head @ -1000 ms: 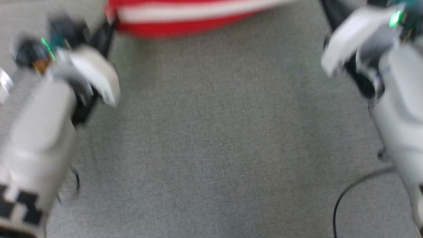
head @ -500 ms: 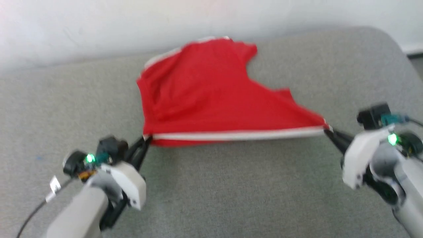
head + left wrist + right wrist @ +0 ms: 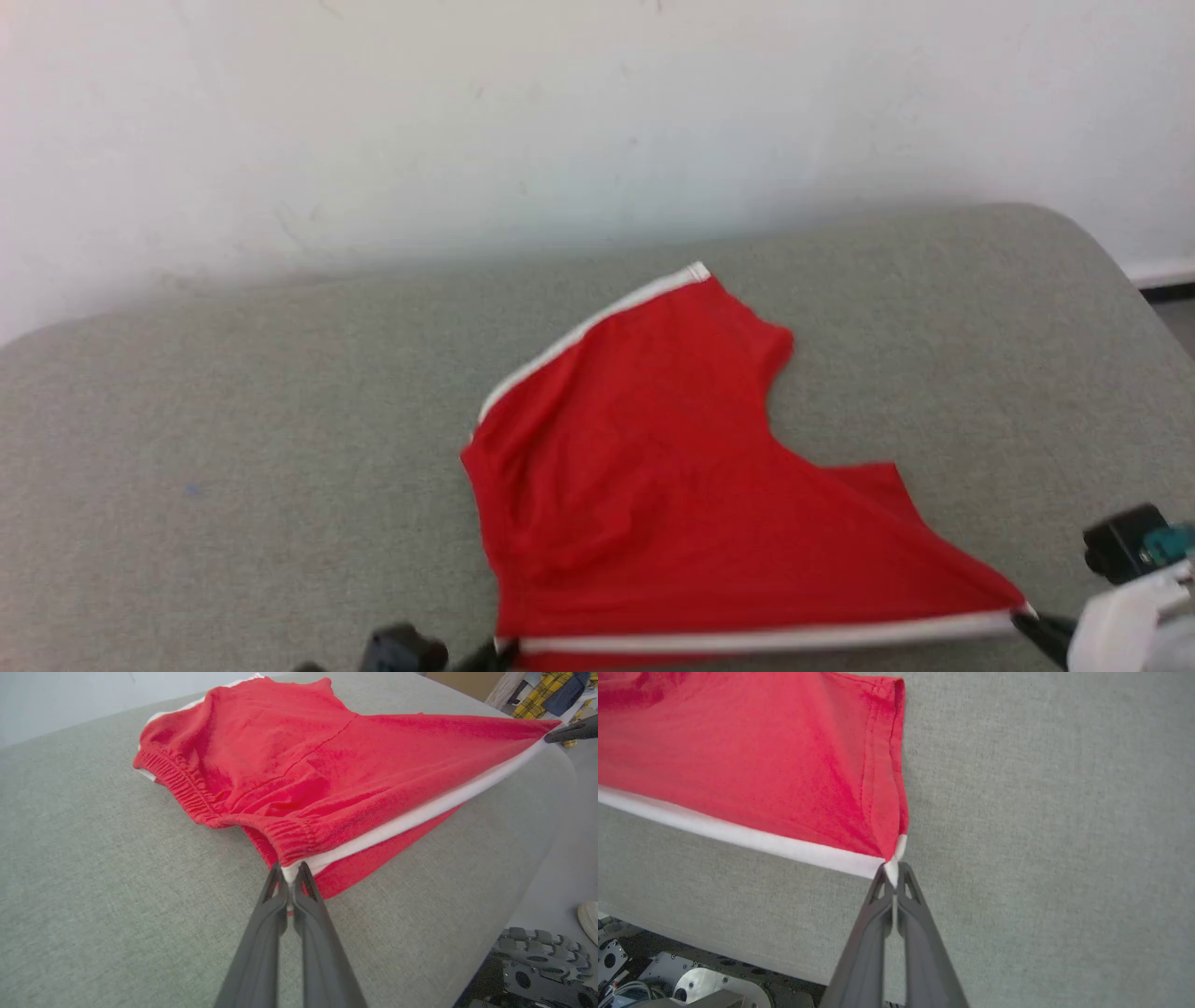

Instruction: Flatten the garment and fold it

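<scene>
**anon:** Two corners pinched, right? Where's the garment [image 3: 672,485] sitting?

**me:** Yep. My left tool [image 3: 290,870] is clamped on the near-left corner, right at the elastic waistband [image 3: 187,788]. My right tool [image 3: 892,872] is squeezed shut on the near-right hem corner. White stripe [image 3: 747,642] runs taut between them. Rest of it lies on the grey tabletop [image 3: 233,467], one leg [image 3: 691,317] reaching toward the far wall [image 3: 560,112].

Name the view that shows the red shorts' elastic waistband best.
Left wrist view: the gathered red elastic waistband of the soft red basketball shorts runs to the left gripper pinching its corner. The head view gives it as a blurred edge; the right wrist view shows the leg hem.
</scene>
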You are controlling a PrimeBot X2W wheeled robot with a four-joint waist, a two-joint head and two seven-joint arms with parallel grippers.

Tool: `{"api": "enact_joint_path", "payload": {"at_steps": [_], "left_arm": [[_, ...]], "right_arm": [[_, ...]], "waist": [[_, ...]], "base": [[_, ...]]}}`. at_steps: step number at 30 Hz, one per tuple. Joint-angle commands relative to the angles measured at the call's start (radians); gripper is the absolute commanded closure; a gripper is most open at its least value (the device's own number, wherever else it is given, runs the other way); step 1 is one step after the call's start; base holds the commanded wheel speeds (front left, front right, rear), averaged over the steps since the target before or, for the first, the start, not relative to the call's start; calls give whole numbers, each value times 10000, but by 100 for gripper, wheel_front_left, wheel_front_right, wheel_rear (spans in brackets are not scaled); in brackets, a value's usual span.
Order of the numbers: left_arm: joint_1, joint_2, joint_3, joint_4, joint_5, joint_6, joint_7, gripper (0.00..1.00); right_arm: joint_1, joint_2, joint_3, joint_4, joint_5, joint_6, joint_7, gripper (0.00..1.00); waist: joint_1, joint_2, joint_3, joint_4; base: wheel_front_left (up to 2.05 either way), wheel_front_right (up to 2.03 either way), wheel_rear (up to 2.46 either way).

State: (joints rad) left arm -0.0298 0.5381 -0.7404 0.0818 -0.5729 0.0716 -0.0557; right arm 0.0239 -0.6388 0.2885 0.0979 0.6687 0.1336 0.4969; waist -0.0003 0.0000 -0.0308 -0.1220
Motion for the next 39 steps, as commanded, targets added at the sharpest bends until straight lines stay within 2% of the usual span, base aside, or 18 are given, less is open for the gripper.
{"api": "enact_joint_path", "payload": {"at_steps": [1, 5, 9, 13, 19, 22, 28, 39], "left_arm": [[382, 191, -105, -222, -123, 92, 104, 100], [889, 272, -510, -558, -127, -8, 286, 100], [665, 142, -544, -646, 61, -37, 30, 100], [-37, 64, -266, -785, 322, -23, -374, 100], [-1236, -41, 16, -1082, 548, -119, -328, 100], [-1671, -114, 83, -1148, 604, -177, -263, 100], [-2971, -491, 235, -867, 757, -367, -212, 100], [-4734, -1353, 155, 596, 902, -855, -462, 100]], "right_arm": [[557, -130, -429, -228, -77, -29, 329, 100], [1622, -61, -1277, -1086, -198, -29, 1014, 100], [1775, 191, -1963, -1933, -499, -29, 1018, 100], [1247, 478, -2426, -2561, -526, -29, 926, 100], [-308, 351, -2506, -2736, -876, -29, 878, 100], [-1008, 325, -2393, -2567, -958, -29, 862, 100], [-3390, 285, -1668, -1530, -1078, -29, 1029, 100], [-7347, 96, 376, 1504, -1713, -29, 985, 100]], "waist": [[3, 0, -256, 260], [3, 0, -169, 438], [3, 0, 102, 677], [3, 0, 540, 1018], [3, 0, 1443, 1570], [3, 0, 1790, 1752], [3, 0, 2951, 2286], [3, 0, 4532, 3056]], "base": [[0, 0, 0], [0, 0, 0], [0, 0, 0], [0, 0, 0], [0, 0, 0], [0, 0, 0], [0, 0, 0], [0, 0, 0]]}}
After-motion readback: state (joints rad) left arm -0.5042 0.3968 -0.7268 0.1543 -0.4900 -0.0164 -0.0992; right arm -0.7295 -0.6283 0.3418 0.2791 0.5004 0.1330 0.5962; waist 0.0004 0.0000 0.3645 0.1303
